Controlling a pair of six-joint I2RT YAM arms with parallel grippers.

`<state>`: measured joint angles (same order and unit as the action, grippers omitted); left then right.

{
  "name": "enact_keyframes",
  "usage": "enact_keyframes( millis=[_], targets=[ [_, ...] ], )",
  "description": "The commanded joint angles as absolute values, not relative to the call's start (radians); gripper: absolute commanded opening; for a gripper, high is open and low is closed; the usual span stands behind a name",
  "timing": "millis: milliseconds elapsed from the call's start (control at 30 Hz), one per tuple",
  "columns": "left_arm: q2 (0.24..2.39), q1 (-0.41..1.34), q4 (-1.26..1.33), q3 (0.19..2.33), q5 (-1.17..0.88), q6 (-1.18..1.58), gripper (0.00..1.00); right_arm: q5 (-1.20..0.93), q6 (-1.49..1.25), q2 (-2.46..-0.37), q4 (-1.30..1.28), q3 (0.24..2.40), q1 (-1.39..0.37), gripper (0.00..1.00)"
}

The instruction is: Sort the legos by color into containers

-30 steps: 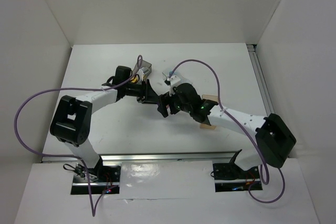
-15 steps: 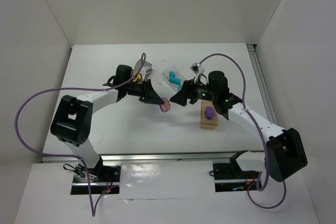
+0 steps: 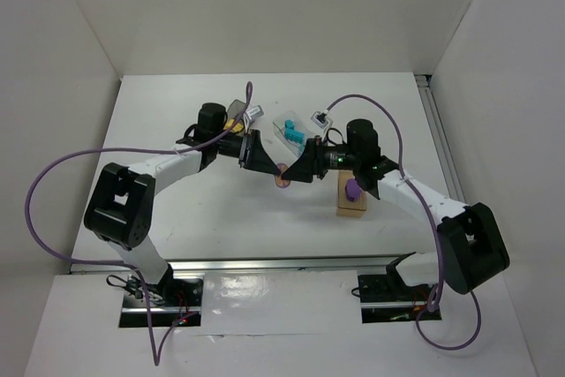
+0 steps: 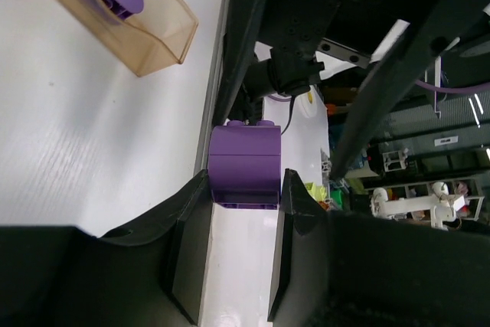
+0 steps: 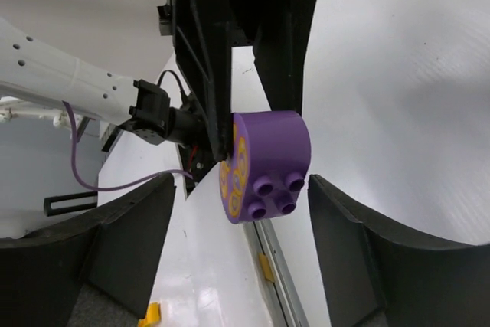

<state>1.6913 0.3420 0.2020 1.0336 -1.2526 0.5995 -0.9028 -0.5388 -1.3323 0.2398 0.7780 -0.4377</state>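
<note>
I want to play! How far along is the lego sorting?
Done: cyan bricks lie in the clear bin, yellow bricks in the grey bin, a purple piece in the tan bin. In hand: the left gripper pinches another purple brick, the open right gripper around it. Left: dropping it in the tan bin.

White table (image 3: 221, 218), white walls (image 3: 265, 6), metal rail (image 3: 282, 264); blurred, perhaps lab shelving (image 4: 417, 178).

Left gripper (image 5: 254, 116) pinches a purple lego (image 5: 269, 160) between the right gripper's (image 5: 242, 193) spread fingers.
</note>
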Motion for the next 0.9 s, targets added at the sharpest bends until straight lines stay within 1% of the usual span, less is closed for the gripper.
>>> enact_keyframes(
  millis=[0,67,167,200,300,400,500,533,567,600,633,667,733,867],
  targets=[
    [1.635,0.347,0.253,1.074,-1.313,0.551,0.0,-0.936,-0.552,-1.331,0.304,0.775,-0.422,0.76],
    [1.635,0.347,0.253,1.074,-1.322,0.551,0.0,-0.948,-0.552,-1.342,0.314,0.765,-0.422,0.71],
    [1.635,0.347,0.301,1.074,-1.336,0.574,0.0,-0.963,-0.575,-1.365,0.348,0.765,-0.422,0.7],
    [1.635,0.356,0.301,1.074,-1.336,0.574,0.0,-0.963,-0.575,-1.365,0.363,0.756,-0.422,0.66],
    [1.635,0.356,0.27,1.085,-1.336,0.551,0.0,-0.983,-0.653,-1.365,0.477,0.723,-0.413,0.6],
    [1.635,0.365,0.27,1.094,-1.336,0.551,0.0,-1.023,-0.715,-1.39,0.56,0.704,-0.403,0.51],
    [1.626,0.365,0.249,1.106,-1.336,0.522,0.0,-1.006,-0.715,-1.381,0.534,0.695,-0.394,0.4],
    [1.626,0.365,0.195,1.118,-1.322,0.505,0.0,-0.984,-0.703,-1.367,0.511,0.695,-0.376,0.37],
    [1.626,0.356,0.169,1.118,-1.313,0.489,0.0,-0.901,-0.684,-1.33,0.461,0.684,-0.365,0.34],
    [1.626,0.356,0.152,1.118,-1.302,0.479,0.0,-0.846,-0.628,-1.304,0.355,0.684,-0.353,0.29],
    [1.626,0.33,0.152,1.118,-1.302,0.479,0.0,-0.792,-0.605,-1.27,0.321,0.669,-0.342,0.29],
    [1.626,0.33,0.152,1.108,-1.293,0.479,0.0,-0.67,-0.582,-1.202,0.274,0.66,-0.342,0.28],
    [1.614,0.316,0.152,1.108,-1.284,0.479,0.0,-0.582,-0.535,-1.145,0.16,0.649,-0.342,0.28],
    [1.605,0.316,0.152,1.117,-1.238,0.505,0.0,-0.439,-0.516,-1.051,0.048,0.635,-0.319,0.28]
  ],
)
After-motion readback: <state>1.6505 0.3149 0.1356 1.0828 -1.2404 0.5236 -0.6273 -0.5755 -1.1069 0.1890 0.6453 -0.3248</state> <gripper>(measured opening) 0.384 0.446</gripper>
